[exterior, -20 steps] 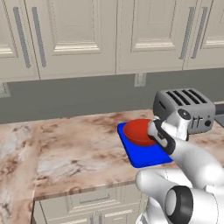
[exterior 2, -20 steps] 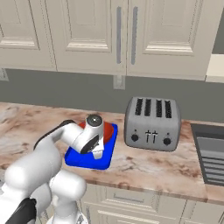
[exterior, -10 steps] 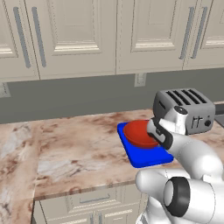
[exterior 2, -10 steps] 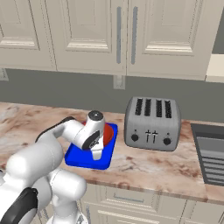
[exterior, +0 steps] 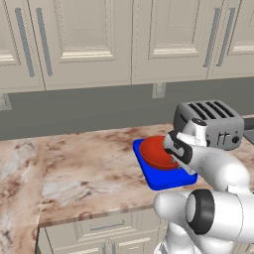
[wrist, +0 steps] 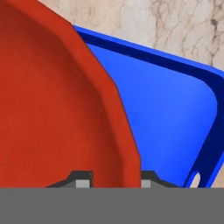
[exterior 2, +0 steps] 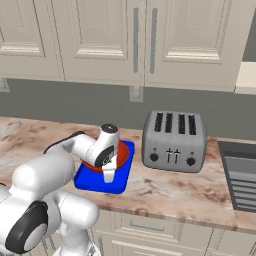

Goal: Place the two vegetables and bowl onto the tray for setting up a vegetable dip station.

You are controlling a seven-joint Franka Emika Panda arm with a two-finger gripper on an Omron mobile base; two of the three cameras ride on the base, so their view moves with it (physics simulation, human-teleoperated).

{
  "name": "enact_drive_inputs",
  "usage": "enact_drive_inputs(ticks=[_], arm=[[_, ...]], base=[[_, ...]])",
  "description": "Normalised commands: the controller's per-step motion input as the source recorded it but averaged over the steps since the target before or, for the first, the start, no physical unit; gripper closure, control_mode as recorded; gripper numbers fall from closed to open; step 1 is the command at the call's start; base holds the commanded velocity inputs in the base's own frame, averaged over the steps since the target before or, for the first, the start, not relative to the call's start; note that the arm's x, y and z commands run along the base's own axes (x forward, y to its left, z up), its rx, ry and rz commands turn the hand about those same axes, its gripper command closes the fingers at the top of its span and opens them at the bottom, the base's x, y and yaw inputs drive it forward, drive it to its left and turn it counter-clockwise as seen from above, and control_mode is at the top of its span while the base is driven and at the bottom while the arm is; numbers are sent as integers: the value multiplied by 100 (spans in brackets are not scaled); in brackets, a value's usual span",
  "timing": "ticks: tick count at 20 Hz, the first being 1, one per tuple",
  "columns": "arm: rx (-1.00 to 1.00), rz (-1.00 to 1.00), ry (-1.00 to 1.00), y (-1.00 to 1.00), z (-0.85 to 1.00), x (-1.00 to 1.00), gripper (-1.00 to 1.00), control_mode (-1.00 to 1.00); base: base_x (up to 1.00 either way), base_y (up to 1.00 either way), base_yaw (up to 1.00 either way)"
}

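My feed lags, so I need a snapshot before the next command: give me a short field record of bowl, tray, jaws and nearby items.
bowl: red bowl sits on the tray
tray: blue tray on the marble counter, left of the toaster
gripper: gripper at the bowl's rim, jaws on either side of it, still open
toaster: grey toaster standing apart from the tray
vegetables: none seen on the tray

The arm hides the tray's (exterior: 163, 181) right edge and, it seems, the bowl's (exterior: 156, 154) near rim.
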Motion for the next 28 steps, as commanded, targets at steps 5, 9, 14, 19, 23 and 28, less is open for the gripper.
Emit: enact_drive_inputs(ticks=[5,9,14,19,23,28], arm=[[0,0,8,8,-11,0,100,-100],[0,0,1,1,0,0,-100,-100],[0,0,0,0,0,-1,-100,-100],[0,0,-3,0,0,-17,-100,-100],[0,0,-3,-1,3,-18,-100,-100],[0,0,-6,0,9,-7,-100,-100]], base=[[0,0,0],[0,0,0],[0,0,0],[0,0,0],[0,0,0],[0,0,0]])
